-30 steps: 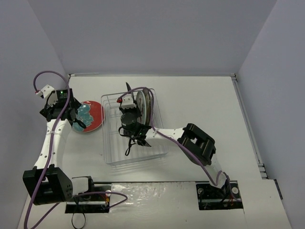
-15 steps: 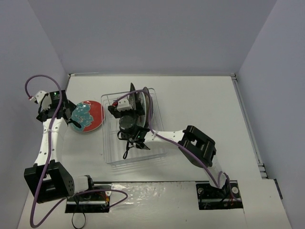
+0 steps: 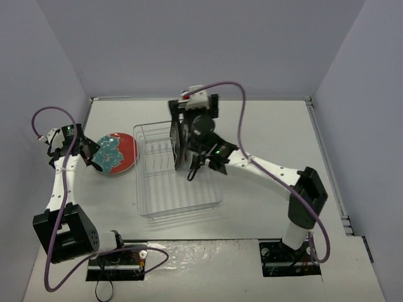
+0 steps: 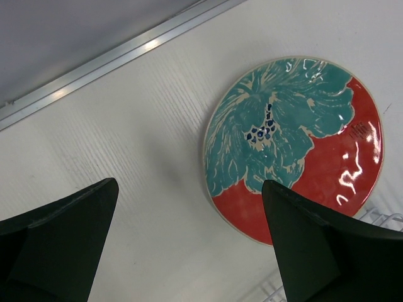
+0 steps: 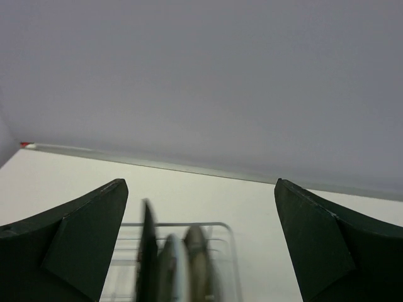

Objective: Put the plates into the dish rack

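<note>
Dish rack (image 3: 179,202): stands on the surface (image 3: 264,132) between the two claws. The prong rows at its near end carry nothing.
Left claw (image 4: 189,189): wide open and empty, poised above the surface. No contact is visible.
Red plate (image 4: 296,145): lies flat on the surface ahead of the left claw, offset toward the finger on the right of the wrist view. It is outside the rack and not yet loaded.
Risk, red plate: the flat rim offers little to pinch. Closing from this offset would likely push the plate or let it slip during the lift.
Right claw (image 5: 200,182): wide open and empty, above the rack's far end.
Racked plates (image 5: 170,270): three plates stand on edge, close together, below and between the right claw's fingers.
Risk, rack: a low pass by the right claw, or the red plate arriving, could knock the upright plates over.
</note>
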Robot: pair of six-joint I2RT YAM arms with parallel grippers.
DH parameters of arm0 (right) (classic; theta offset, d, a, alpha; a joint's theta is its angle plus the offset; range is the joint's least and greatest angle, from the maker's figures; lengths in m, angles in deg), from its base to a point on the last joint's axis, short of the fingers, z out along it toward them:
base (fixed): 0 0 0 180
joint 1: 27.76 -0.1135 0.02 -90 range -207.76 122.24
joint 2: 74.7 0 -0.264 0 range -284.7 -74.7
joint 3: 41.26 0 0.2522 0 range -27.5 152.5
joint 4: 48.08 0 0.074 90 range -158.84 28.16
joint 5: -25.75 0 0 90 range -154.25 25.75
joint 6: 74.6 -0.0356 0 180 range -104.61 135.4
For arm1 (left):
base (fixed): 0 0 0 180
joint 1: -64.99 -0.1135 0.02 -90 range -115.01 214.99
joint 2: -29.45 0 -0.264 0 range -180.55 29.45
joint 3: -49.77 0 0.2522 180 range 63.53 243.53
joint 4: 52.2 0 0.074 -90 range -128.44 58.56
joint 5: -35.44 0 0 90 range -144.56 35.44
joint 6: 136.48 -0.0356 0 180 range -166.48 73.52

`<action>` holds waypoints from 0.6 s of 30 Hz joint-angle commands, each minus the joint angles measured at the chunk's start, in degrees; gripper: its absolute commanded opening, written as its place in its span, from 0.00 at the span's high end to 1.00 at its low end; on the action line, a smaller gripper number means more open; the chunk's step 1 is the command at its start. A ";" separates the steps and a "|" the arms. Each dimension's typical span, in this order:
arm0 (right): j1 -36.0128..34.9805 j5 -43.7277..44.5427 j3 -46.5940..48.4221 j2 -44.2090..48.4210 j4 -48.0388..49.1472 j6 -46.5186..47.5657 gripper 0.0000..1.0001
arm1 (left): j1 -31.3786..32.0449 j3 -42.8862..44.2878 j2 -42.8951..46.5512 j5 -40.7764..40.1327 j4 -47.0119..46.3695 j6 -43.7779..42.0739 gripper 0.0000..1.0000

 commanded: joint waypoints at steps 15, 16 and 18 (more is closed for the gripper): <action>32.52 -22.06 -24.77 23.10 -1.80 -31.16 0.00 | -4.12 -0.56 -15.52 14.41 -8.53 2.34 0.03; 33.31 -22.83 -25.09 22.98 -1.33 -31.57 0.00 | -4.63 -1.50 -16.13 15.38 -9.92 2.79 0.03; 34.62 -24.24 -25.69 22.82 -0.35 -32.26 0.00 | -5.92 -3.37 -17.25 18.39 -13.77 4.04 0.03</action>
